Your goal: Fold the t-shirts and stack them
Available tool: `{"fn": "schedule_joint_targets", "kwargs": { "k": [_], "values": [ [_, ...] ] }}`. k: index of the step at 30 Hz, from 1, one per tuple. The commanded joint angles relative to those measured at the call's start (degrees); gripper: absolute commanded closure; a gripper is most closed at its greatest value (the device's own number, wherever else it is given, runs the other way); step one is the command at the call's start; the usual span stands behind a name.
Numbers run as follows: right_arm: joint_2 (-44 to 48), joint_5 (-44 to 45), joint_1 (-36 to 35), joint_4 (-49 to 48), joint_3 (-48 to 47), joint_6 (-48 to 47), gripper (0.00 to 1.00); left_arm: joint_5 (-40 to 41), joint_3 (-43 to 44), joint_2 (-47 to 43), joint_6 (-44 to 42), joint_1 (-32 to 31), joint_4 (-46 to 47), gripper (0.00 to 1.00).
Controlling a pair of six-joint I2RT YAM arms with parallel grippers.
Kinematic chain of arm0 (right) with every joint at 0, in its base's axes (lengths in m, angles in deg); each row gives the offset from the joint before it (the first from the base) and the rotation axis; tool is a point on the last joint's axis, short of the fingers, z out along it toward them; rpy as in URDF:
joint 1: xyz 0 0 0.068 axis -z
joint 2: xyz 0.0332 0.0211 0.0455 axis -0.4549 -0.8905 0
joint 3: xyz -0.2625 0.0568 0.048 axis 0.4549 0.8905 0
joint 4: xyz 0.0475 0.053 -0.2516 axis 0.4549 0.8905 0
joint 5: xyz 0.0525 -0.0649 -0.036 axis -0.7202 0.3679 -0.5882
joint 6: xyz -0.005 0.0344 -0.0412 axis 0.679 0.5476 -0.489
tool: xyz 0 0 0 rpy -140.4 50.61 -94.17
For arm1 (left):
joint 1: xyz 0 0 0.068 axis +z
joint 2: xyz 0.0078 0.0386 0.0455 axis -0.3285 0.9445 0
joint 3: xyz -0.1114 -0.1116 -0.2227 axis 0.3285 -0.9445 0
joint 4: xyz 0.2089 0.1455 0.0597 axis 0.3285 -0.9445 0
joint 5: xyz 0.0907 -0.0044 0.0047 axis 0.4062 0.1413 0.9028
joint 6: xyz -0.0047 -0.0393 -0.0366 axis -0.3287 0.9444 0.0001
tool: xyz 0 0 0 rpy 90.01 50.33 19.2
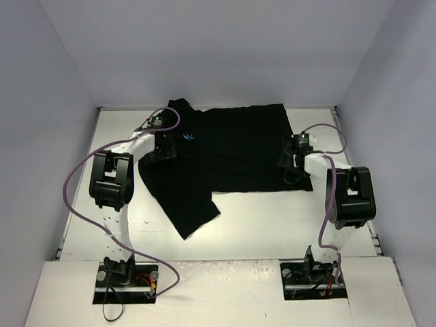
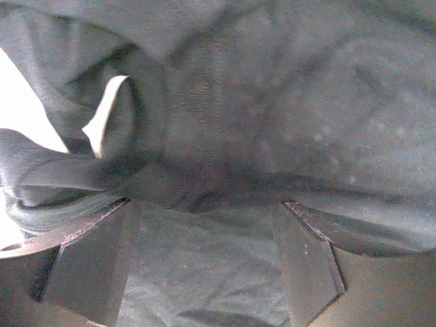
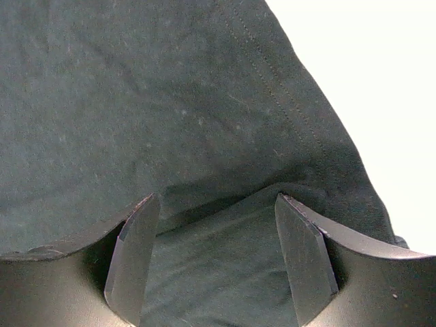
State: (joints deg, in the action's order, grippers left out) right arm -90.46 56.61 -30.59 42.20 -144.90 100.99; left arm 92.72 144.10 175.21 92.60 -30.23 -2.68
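One black t-shirt (image 1: 225, 150) lies spread on the white table (image 1: 272, 225), with a tiny blue mark (image 1: 189, 137) near its left side and a sleeve pointing to the near left. My left gripper (image 1: 162, 148) sits on the shirt's left part. In the left wrist view (image 2: 208, 208) its jaws stand wide apart with bunched black cloth (image 2: 225, 122) between them. My right gripper (image 1: 289, 167) sits on the shirt's right edge. In the right wrist view (image 3: 216, 201) its jaws stand wide apart with a raised fold of cloth (image 3: 204, 102) between them.
Grey walls close the table at the back and both sides. Purple cables loop from both arms. The arm bases stand at the near edge. White table shows beyond the hem in the right wrist view (image 3: 381, 82).
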Motion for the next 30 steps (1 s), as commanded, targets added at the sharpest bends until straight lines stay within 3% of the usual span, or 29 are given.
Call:
{"fn": "schedule_joint_targets", "kwargs": {
  "k": [1, 8, 13, 17, 30],
  "values": [
    [5.65, 2.03, -0.06, 4.71, -2.86, 0.43, 0.33, -1.44, 2.11, -5.34, -2.48, 3.06, -2.13, 0.25],
    [20.73, 3.67, 3.19, 11.18, -2.06, 1.13, 0.33, -4.59, -9.49, -28.85, 2.34, 2.80, -4.97, 0.22],
    [23.93, 2.83, 6.38, 13.61, 2.90, 3.10, 0.36, -7.17, -22.92, -41.45, 7.59, 2.87, -7.48, 0.24],
    [22.30, 0.90, 10.42, 13.46, 5.83, 4.66, 0.37, -11.47, -32.38, -45.24, 11.45, 1.93, -7.00, 0.26],
    [11.47, 1.54, 12.14, 10.64, 7.03, 6.02, 0.37, -12.61, -40.81, -49.97, 14.63, -3.40, -7.31, 0.27]
  ]
}}
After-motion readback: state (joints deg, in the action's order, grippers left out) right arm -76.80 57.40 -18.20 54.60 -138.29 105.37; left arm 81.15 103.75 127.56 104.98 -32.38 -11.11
